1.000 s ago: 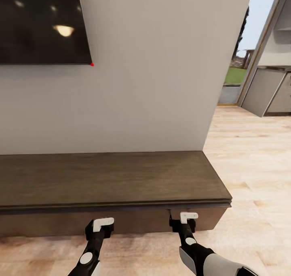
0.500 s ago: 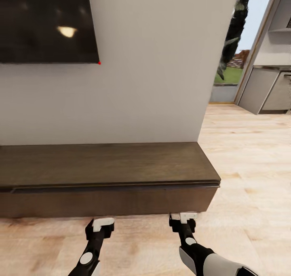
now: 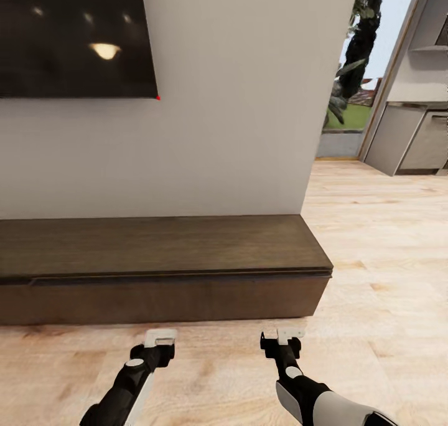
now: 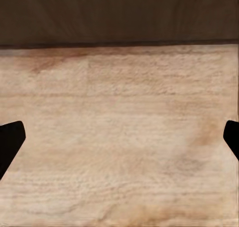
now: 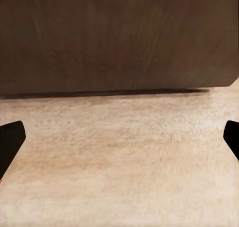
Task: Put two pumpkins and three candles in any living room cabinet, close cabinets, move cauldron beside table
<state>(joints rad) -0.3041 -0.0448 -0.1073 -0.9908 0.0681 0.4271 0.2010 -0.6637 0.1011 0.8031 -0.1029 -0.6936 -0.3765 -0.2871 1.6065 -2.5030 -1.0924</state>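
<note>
The long, low dark-brown cabinet stands against the wall straight ahead, and its drawer fronts sit flush. My left gripper and right gripper hover over the wooden floor just in front of it, apart from its front. Both are open and hold nothing. The left wrist view looks past my open left gripper at the floor and the cabinet's base. The right wrist view has my open right gripper facing the cabinet front near its end corner. Pumpkins, candles, cauldron and table are out of view.
A dark TV screen hangs on the pale wall above the cabinet. Right of the wall's end, light wooden floor runs towards a window with a plant and grey kitchen units.
The whole view has drawn back, so the cabinet sits farther off and more floor lies before it. My grippers are now clear of its front edge. The left forearm has angled leftward.
</note>
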